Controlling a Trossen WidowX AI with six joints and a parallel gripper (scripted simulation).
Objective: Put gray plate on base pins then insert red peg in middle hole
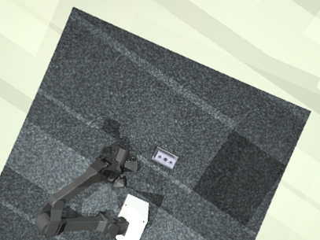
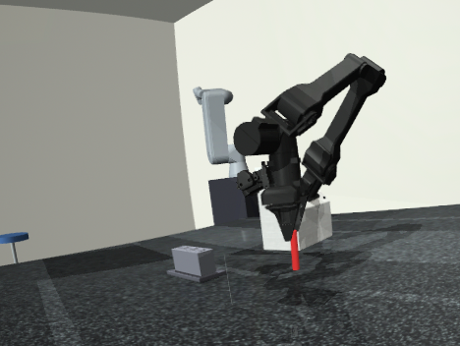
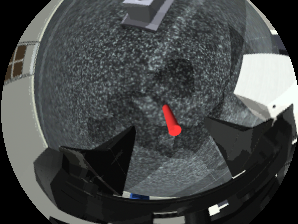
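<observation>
Red peg, standing; gripper spread above

Red: one slender peg (image 2: 295,251) (image 3: 170,120), upright on the dark speckled surface (image 1: 168,79) (image 2: 123,315) (image 3: 90,75), outside the middle hole and well apart from the plate. Hidden in the top view.

Black: one gripper (image 1: 126,174) (image 2: 293,233) (image 3: 170,124), pointing down over the peg, fingers spread wide, nothing pinched; peg top framed between the fingers in the wrist view.

Gray: one plate (image 1: 163,158) (image 2: 193,260) (image 3: 142,10), three round holes in a row, on a flanged base (image 2: 199,277) (image 3: 150,24). Flatness on the pins: impossible to tell.

White: one slant-topped block (image 1: 138,217) (image 2: 315,223) (image 3: 265,75), under the foot of the black arm (image 1: 81,223) (image 2: 339,123).

Pale blue-gray: a second arm (image 2: 214,128), in the background, on a dark pedestal (image 2: 212,201).

Blue: one round stool seat (image 2: 14,238), at the far left of the exterior view.
</observation>
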